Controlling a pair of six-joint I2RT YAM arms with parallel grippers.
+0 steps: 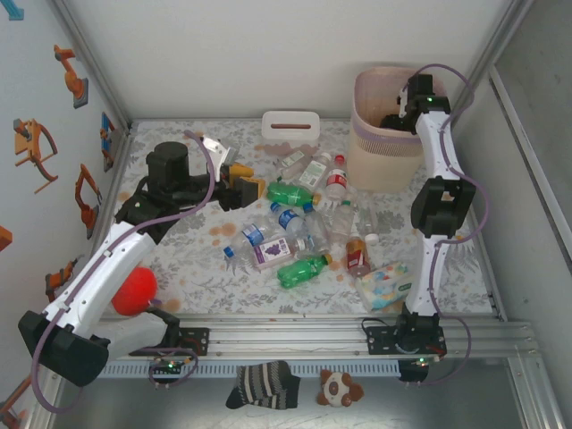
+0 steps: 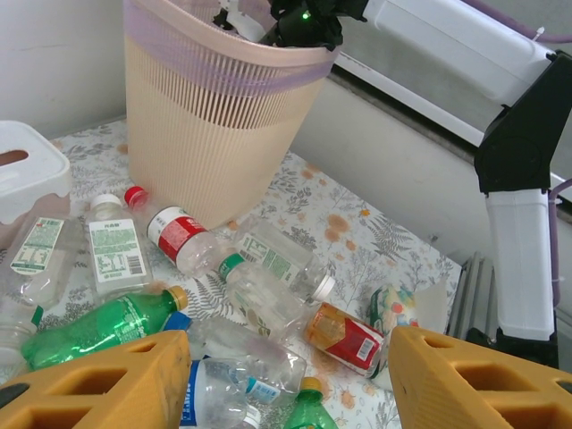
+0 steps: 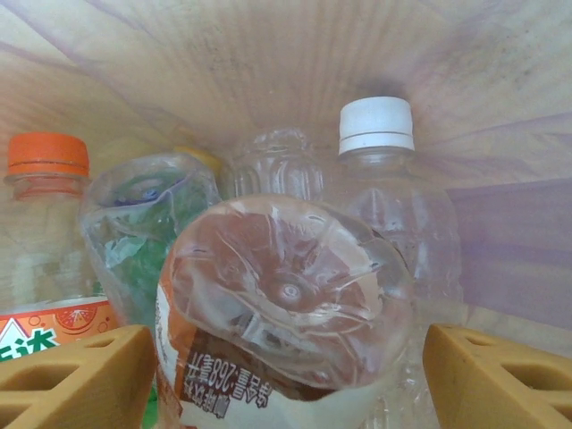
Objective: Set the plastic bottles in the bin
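Right hand (image 3: 286, 344) sits inside the bin (image 1: 380, 156), fingers (image 3: 80, 375) wide; brown-label bottle (image 3: 286, 295) loose between them. Pull straight up, clear the rim before swinging. Left hand (image 2: 286, 344) wide, empty; other bottles (image 2: 98, 326) just ahead of it on tabletop (image 2: 357, 223).

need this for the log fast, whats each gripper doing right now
left gripper: open, holding nothing.
right gripper: open inside the bin, a clear bottle between its fingers with a gap on one side, so it looks loose.
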